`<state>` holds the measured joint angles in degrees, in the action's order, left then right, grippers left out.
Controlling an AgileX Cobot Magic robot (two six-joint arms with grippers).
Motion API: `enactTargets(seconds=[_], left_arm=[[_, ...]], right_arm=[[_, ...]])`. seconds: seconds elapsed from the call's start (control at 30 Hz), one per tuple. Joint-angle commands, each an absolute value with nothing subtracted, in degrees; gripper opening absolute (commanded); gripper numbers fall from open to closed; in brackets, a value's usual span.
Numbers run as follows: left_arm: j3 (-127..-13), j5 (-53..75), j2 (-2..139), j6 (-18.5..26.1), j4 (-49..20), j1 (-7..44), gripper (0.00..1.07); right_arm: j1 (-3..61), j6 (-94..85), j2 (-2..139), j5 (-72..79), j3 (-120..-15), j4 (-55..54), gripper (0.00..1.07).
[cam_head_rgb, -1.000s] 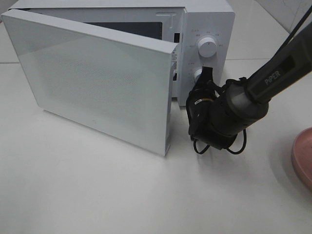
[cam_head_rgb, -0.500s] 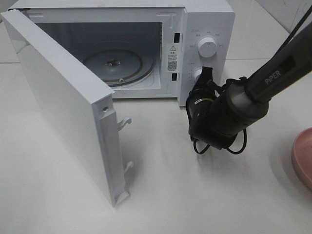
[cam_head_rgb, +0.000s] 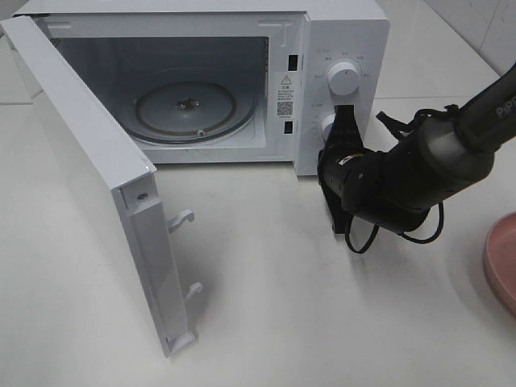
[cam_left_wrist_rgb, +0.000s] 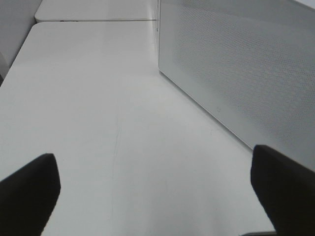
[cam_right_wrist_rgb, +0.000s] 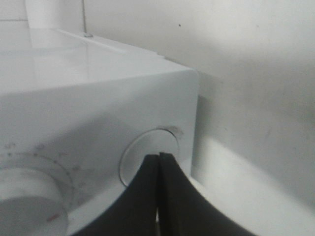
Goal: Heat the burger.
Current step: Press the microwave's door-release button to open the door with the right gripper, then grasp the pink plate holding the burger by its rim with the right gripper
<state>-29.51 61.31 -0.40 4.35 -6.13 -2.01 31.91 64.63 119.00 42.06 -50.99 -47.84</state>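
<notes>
Step in hand: opening the oven, which looks done. Loading has not begun.

- Microwave (cam_head_rgb: 355, 32) sits at the back of the surface (cam_head_rgb: 322, 322). Its door (cam_head_rgb: 81, 185) stands swung wide, latch hooks exposed. The cavity is bare apart from the glass turntable (cam_head_rgb: 185, 109).
- Right claw (cam_head_rgb: 345, 121): jaws pressed fully together, nothing held. The paired tips sit at the lower round button (cam_right_wrist_rgb: 135, 152) on the control panel, below the timer knob (cam_head_rgb: 344, 79). The wrist view shows them at the button's face, but I cannot tell whether they touch it.
- Left claw (cam_left_wrist_rgb: 155, 189): spread about as wide as it goes and empty. It hovers over bare surface beside the perforated outer face of the door.
- Burger: not in any view. Only the rim of a pink plate (cam_head_rgb: 504, 258) shows at the right edge, well apart from the oven, and nothing is visible on that sliver.

Next move, as I judge it: the right arm backs off the panel, parts its jaws and goes to the plate side to find the burger. The grip on the bun should be gentle. The carry runs past the open door to the centre of the turntable.
</notes>
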Motion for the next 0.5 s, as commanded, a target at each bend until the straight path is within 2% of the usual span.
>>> enactTargets(seconds=[0.03, 0.33, 0.5], left_arm=[[-29.51, 61.31, -1.32, 3.95, -6.07, -1.89, 0.98], [-29.51, 61.31, -1.32, 3.95, -6.07, -1.89, 0.98], [-29.51, 61.31, -1.32, 3.95, -6.07, -1.89, 0.98]], right_arm=[[31.57, 59.76, 116.48, 38.16, -49.10, -46.98, 0.00], [31.57, 48.36, 109.49, 34.72, -43.77, -46.93, 0.00], [31.57, 34.61, 102.90, 24.12, -42.11, -42.80, 0.00]])
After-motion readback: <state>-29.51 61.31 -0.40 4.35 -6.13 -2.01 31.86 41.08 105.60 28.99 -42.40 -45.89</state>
